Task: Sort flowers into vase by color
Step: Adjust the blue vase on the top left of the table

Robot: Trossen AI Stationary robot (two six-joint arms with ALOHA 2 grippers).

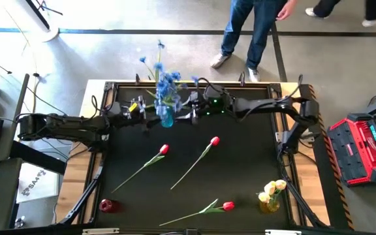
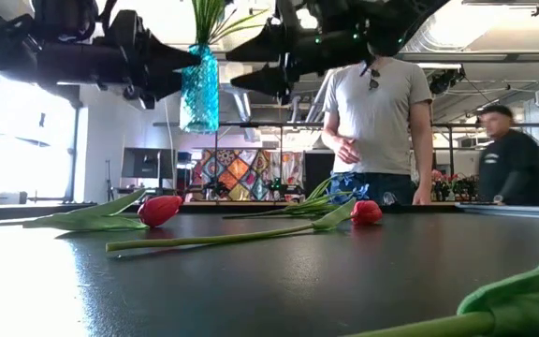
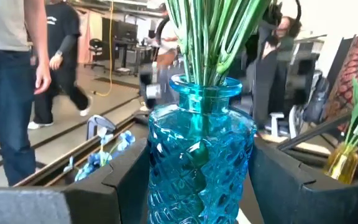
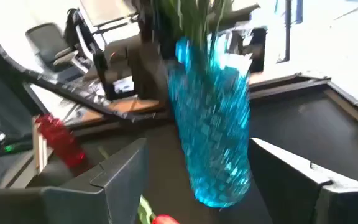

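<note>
A blue glass vase point(image 1: 166, 119) holding blue flower sprays point(image 1: 167, 85) hangs in the air over the table's far middle; the low view shows it point(image 2: 199, 89) well above the tabletop. My left gripper point(image 1: 155, 113) comes from the left and is shut on it. My right gripper point(image 1: 184, 112) comes from the right and is open. Its fingers point(image 4: 120, 174) stand on either side of the vase's body point(image 4: 216, 124) with gaps showing. Three red tulips point(image 1: 164, 150) point(image 1: 215, 140) point(image 1: 228, 206) lie flat on the black tabletop. My left gripper pinches the blue vase's ribbed body point(image 3: 166, 180) below the neck, between its two fingers point(image 3: 120, 183). The fingers come level from the table's left side. The vase stands upright in the hold, lifted clear of the table, with green stems point(image 3: 216, 37) rising from its mouth.
A small red vase point(image 1: 108, 205) stands near the front left corner. A yellow vase with pale yellow tulips point(image 1: 271, 196) stands at the front right. People stand beyond the far edge point(image 1: 250, 32). A red case point(image 1: 361, 150) sits right of the table.
</note>
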